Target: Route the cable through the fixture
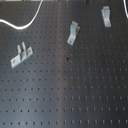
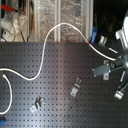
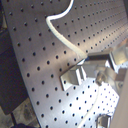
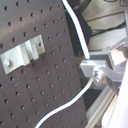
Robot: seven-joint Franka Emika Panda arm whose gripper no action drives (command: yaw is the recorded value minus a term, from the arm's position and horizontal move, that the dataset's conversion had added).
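The white cable point(image 2: 48, 42) snakes from the second exterior view's left edge up and across to my gripper point(image 2: 106, 70) at the right. In both wrist views the gripper point(image 4: 93, 68) is shut on the cable point(image 4: 80, 35), which runs on past the fingers point(image 3: 99, 75). One metal bracket of the fixture point(image 3: 75, 77) lies on the board right beside the fingertips, apart from the cable. Two more brackets point(image 2: 76, 88) point(image 2: 38, 104) sit lower left. The first exterior view shows three brackets point(image 1: 73, 32) and a cable loop point(image 1: 30, 22), not the gripper.
The black perforated board point(image 1: 70, 90) fills the scene. Behind its far edge in the second exterior view stand clutter and foil-covered panels point(image 2: 50, 12). The white arm point(image 2: 123, 35) rises at the second exterior view's right. The board's edge point(image 4: 97, 105) runs close to the gripper.
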